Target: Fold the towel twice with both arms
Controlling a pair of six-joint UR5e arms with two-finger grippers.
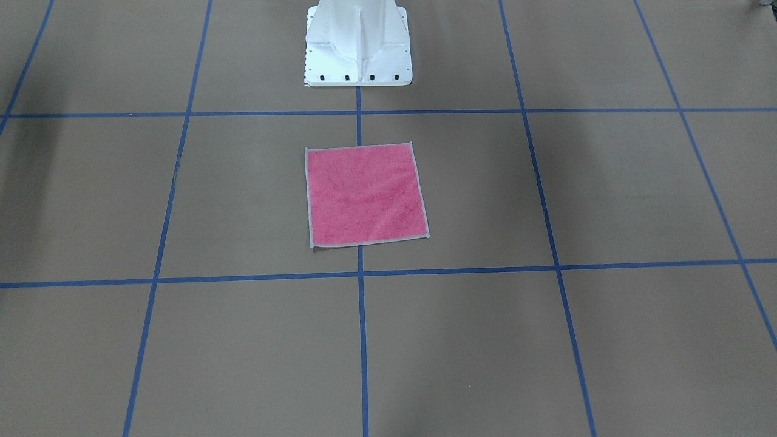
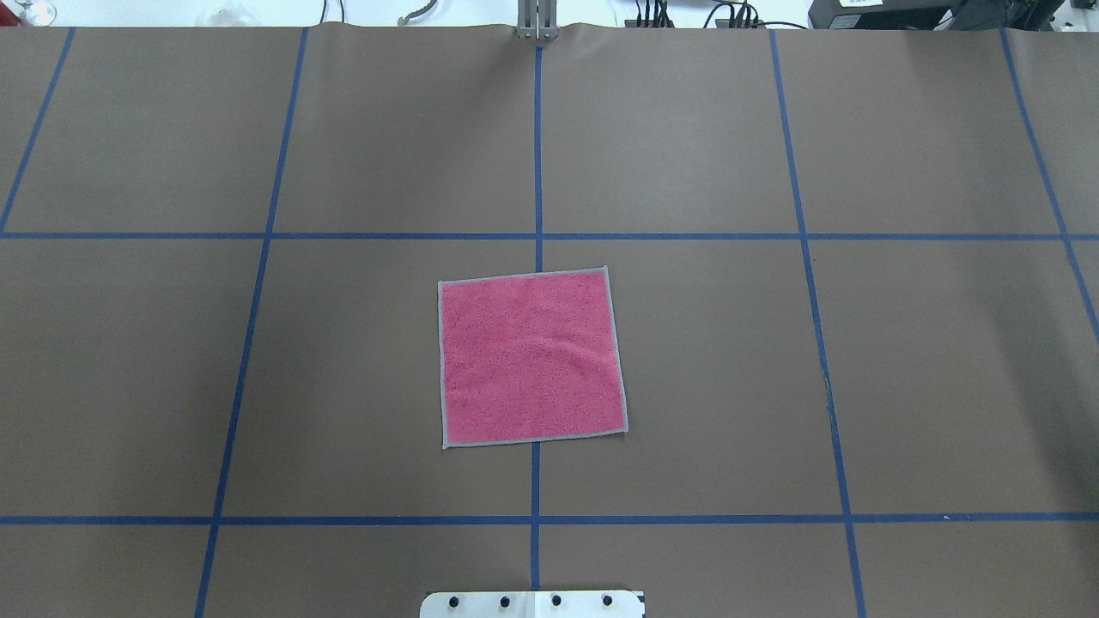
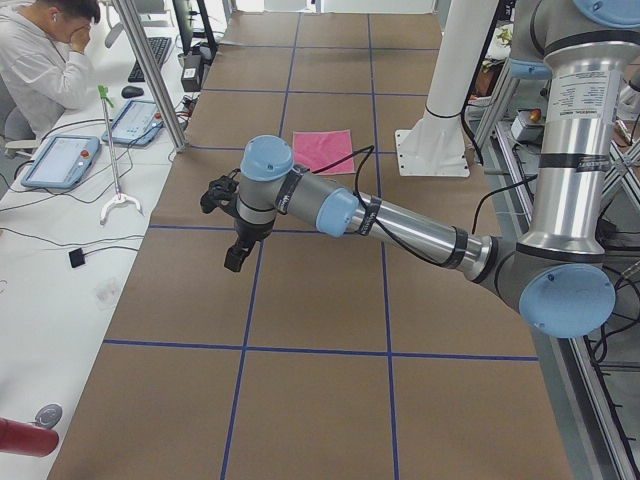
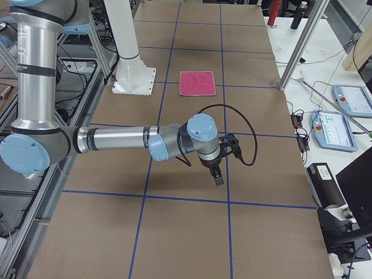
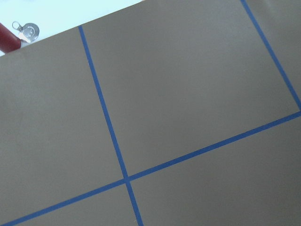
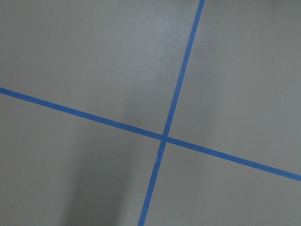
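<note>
The towel (image 1: 364, 194) lies flat and unfolded, pink face up, with light grey edging, in the middle of the brown table in front of the pedestal. It also shows in the overhead view (image 2: 532, 356) and both side views (image 3: 323, 150) (image 4: 197, 82). My left gripper (image 3: 234, 260) hangs above the table far out on my left, well away from the towel. My right gripper (image 4: 218, 179) hangs above the table far out on my right. Both show only in side views, and both are open. The wrist views show brown table and blue tape, and the left one also a red object and a bit of metal on the white bench.
The white pedestal base (image 1: 358, 48) stands behind the towel. Blue tape lines (image 2: 537, 154) grid the table. A seated operator (image 3: 40, 60) and teach pendants (image 3: 60, 160) (image 4: 334, 128) are at side benches. A red object (image 3: 25, 438) lies at the table's left end.
</note>
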